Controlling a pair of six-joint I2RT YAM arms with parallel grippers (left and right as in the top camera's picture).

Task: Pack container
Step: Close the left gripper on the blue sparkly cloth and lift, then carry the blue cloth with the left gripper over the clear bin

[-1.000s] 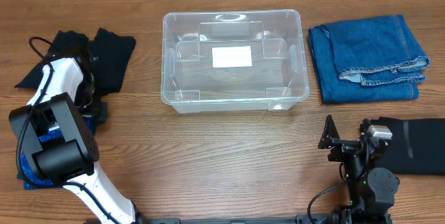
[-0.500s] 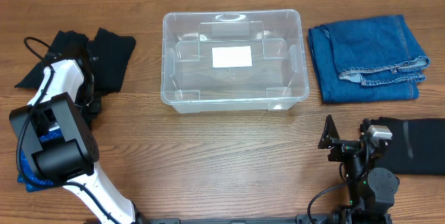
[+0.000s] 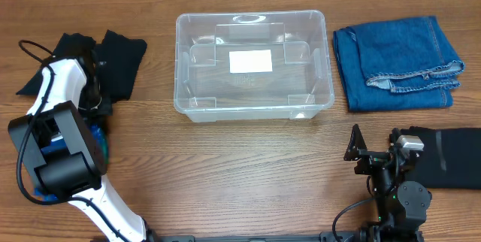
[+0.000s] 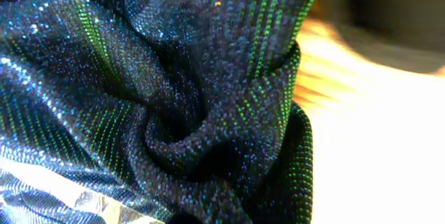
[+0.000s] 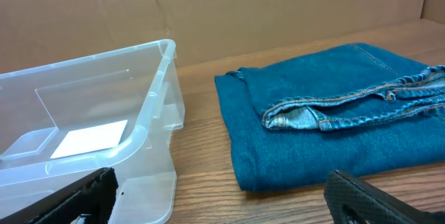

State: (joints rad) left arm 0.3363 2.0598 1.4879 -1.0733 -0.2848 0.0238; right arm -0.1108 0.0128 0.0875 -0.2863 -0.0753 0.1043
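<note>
**A:** Start at the left. What is that arm doing?

**B:** The left arm [image 3: 64, 84] is bent down at the left edge of the surface [image 3: 240, 167], beside a black cloth heap [image 3: 120, 58]. Its wrist camera is filled by a dark glittery fabric [image 4: 174, 113], bunched into a fold right at the lens. The left jaws show in no view, so I cannot tell whether they are apart or clamped on it.

**A:** And the container?

**B:** The container [image 3: 180, 69] sits mid-surface toward the back, mouth up, with nothing in it. It is well apart from both arms.

**A:** Further right?

**B:** The folded jeans [image 3: 398, 62] lie just beside its right wall, not touching. Nearer the front, a black folded piece [image 3: 451, 159] lies by the right arm [image 3: 398, 193]. The right jaws stand wide apart with nothing between them, facing the container and the jeans.

**A:** What could go wrong from here?

**B:** The fabric is slack. If only a pinch of it is held, I'd expect it to slip out on the lift. A trailing end could also catch the thick rim and drag the light container. The black heap lies close by, so it might get pulled along too.

**A:** Counts?

**B:** There is one container, one pair of jeans, one glittery fabric and one black folded piece. I take the black heap as one, though it may be more. There are two arms.
</note>
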